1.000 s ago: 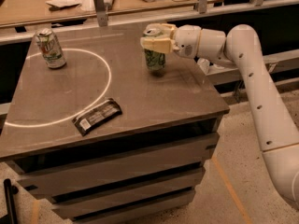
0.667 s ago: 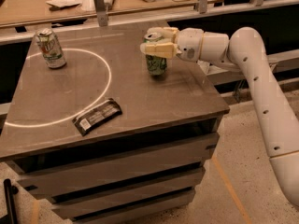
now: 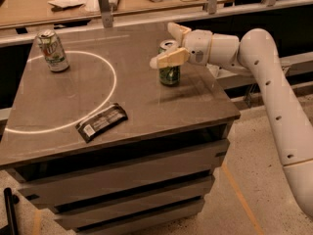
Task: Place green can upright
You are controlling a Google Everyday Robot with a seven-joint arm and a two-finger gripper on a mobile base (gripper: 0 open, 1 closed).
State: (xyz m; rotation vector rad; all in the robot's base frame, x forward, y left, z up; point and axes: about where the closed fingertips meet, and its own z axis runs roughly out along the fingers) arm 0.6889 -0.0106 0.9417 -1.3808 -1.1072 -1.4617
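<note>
The green can [image 3: 169, 73] stands upright on the table [image 3: 146, 106], right of its middle. It has a dark green body with pale lettering and a silver top. My gripper [image 3: 162, 45] reaches in from the right at the height of the can's top. It is open, with one finger [image 3: 168, 59] in front of the can's upper part and the other finger [image 3: 177, 32] behind it. The fingers stand wider apart than the can.
A white-and-green can with a red logo [image 3: 53, 51] stands at the back left, just inside a white circle line [image 3: 110, 94]. A dark snack bar [image 3: 101, 122] lies near the front. The table's right edge is close to the green can. A cluttered bench [image 3: 73, 4] runs behind.
The fingers were closed across the can's upper part and have spread apart. The can now stands upright on the table, a little further right and nearer the front.
</note>
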